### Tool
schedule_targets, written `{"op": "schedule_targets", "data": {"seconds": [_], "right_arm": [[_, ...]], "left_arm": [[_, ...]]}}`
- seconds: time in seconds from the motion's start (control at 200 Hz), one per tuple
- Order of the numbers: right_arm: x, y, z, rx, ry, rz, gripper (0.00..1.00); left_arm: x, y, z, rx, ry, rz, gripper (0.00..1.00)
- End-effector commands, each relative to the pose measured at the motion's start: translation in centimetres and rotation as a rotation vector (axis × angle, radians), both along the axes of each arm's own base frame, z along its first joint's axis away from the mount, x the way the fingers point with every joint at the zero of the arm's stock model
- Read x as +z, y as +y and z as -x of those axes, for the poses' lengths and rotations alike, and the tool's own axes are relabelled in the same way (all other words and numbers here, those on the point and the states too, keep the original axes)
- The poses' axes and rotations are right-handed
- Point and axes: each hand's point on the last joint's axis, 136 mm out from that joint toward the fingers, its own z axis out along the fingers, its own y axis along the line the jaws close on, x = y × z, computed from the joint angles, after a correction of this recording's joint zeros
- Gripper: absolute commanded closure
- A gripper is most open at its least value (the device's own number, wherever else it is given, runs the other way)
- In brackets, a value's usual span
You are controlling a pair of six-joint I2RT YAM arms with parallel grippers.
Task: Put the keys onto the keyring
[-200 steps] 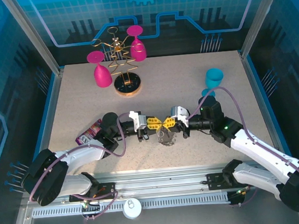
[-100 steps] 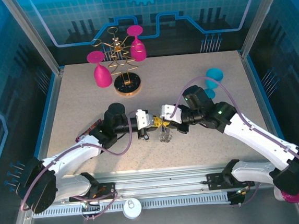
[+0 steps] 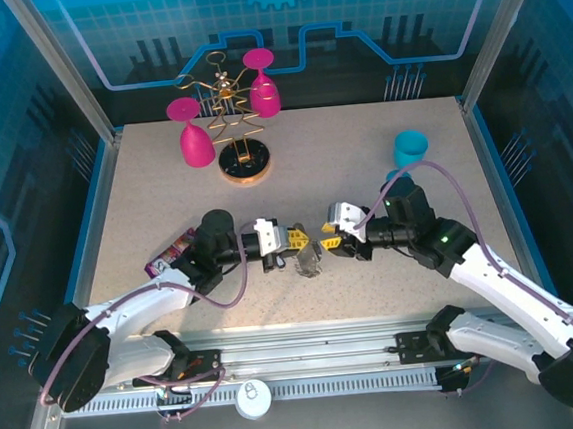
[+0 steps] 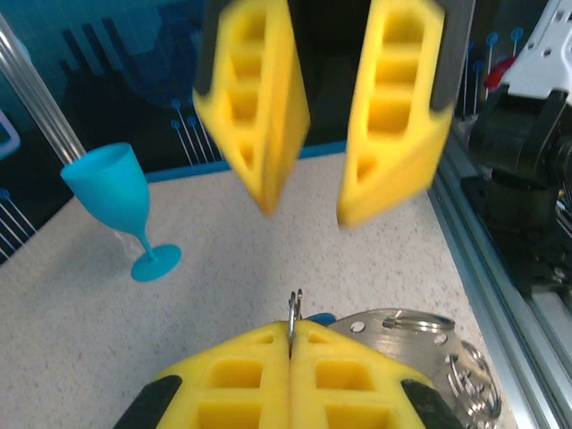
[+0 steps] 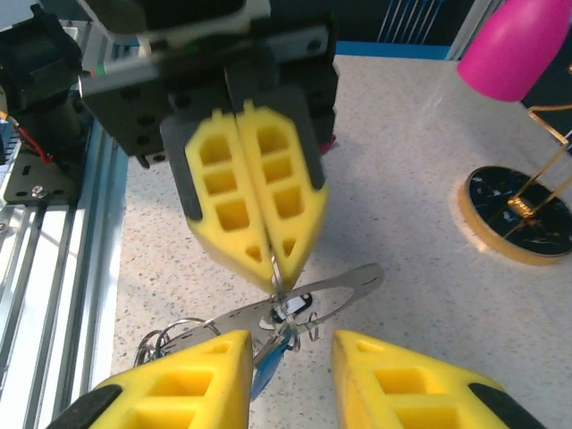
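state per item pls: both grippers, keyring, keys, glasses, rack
left gripper: shut, pinching the keyring's thin wire
right gripper: open, holding nothing, facing the left gripper's tips
keyring: clamped between the left fingers
keys: bunched below the fingertips, blue head showing; whether threaded, cannot tell
blue glass: upright on the table
pink glasses: hung upside down on the rack
rack: upright

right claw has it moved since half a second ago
Yes: the right claw has drawn back rightward, farther from the gold rack, leaving a gap to the left claw.
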Motion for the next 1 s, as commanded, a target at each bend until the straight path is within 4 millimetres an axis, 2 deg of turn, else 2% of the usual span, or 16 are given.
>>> {"op": "schedule_targets", "data": {"seconds": [0.0, 0.35, 0.465, 0.56, 0.64, 0.66, 0.735, 0.755, 0.765, 0.786, 0.881, 0.996], "right_arm": [[0.8, 1.0, 0.3, 0.046, 0.003, -0.067, 0.71], [1.6, 1.9, 0.1, 0.075, -0.003, -0.118, 0.75], [1.6, 2.2, 0.2, 0.09, 0.005, -0.121, 0.85], [1.5, 2.3, 0.3, 0.1, 0.01, -0.116, 1.0], [1.7, 2.2, 0.3, 0.1, 0.007, -0.104, 1.0], [1.7, 2.2, 0.4, 0.1, 0.006, -0.098, 1.0], [1.5, 2.0, 0.6, 0.106, 0.001, -0.055, 1.0], [0.8, 1.9, 0.8, 0.107, 0.01, -0.027, 1.0], [1.5, 2.0, 0.7, 0.109, -0.005, -0.027, 1.0], [1.4, 1.9, 0.8, 0.111, -0.006, -0.001, 1.0], [0.2, 1.5, 1.2, 0.123, 0.012, 0.135, 1.0], [-0.4, 1.6, 1.5, 0.139, 0.041, 0.247, 1.0]], "left_arm": [[3.0, -0.2, 0.6, -0.046, -0.049, 0.121, 1.0], [2.9, -0.5, 1.1, -0.095, -0.02, 0.14, 1.0], [3.0, -0.5, 1.3, -0.104, -0.02, 0.146, 1.0], [3.1, -0.5, 1.3, -0.102, -0.02, 0.149, 1.0], [3.0, -0.5, 1.0, -0.087, -0.017, 0.143, 1.0], [2.9, -0.5, 0.9, -0.079, -0.015, 0.137, 0.96], [2.1, -0.5, 0.1, -0.046, -0.006, 0.08, 0.89], [1.7, -0.6, -0.1, -0.036, 0.0, 0.055, 0.88], [1.6, -0.6, -0.2, -0.031, -0.001, 0.042, 0.87], [1.2, -0.6, -0.5, -0.016, 0.002, 0.013, 0.86], [-0.4, -0.8, -1.0, 0.029, -0.018, -0.121, 0.86], [-0.8, -0.7, -1.4, 0.06, -0.034, -0.173, 0.87]]}}
